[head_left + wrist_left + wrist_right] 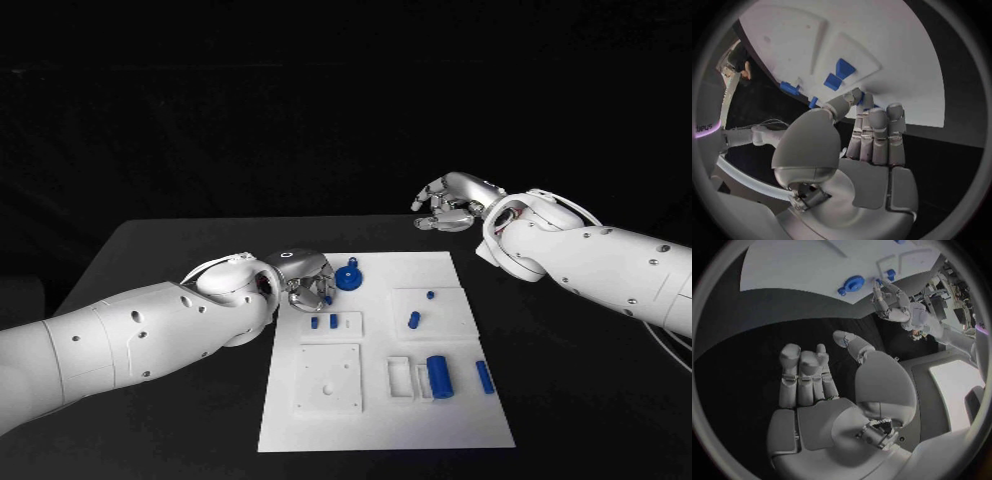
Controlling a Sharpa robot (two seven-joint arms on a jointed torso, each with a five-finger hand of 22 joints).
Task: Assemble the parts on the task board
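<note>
The white task board [378, 425] lies in the middle of the black table. My left hand [300, 283] is low over the board's left edge, and its thumb and fingertips [870, 117] pinch a small blue part [866, 100]. Beside it stands a round blue knob-like part [351, 275], also seen from the right wrist [853, 284]. Two small blue pieces [325, 322] stand in a raised plate just in front of the hand. A blue cylinder [438, 376] and a slim blue piece [485, 376] lie near the board's right front. My right hand [454, 205] hangs above the table behind the board's far right corner and holds nothing.
Two more small blue pieces [414, 319] sit on a raised plate at the board's right. A blank white square plate [329, 378] lies at the front left. Bare black table [577, 400] surrounds the board on both sides.
</note>
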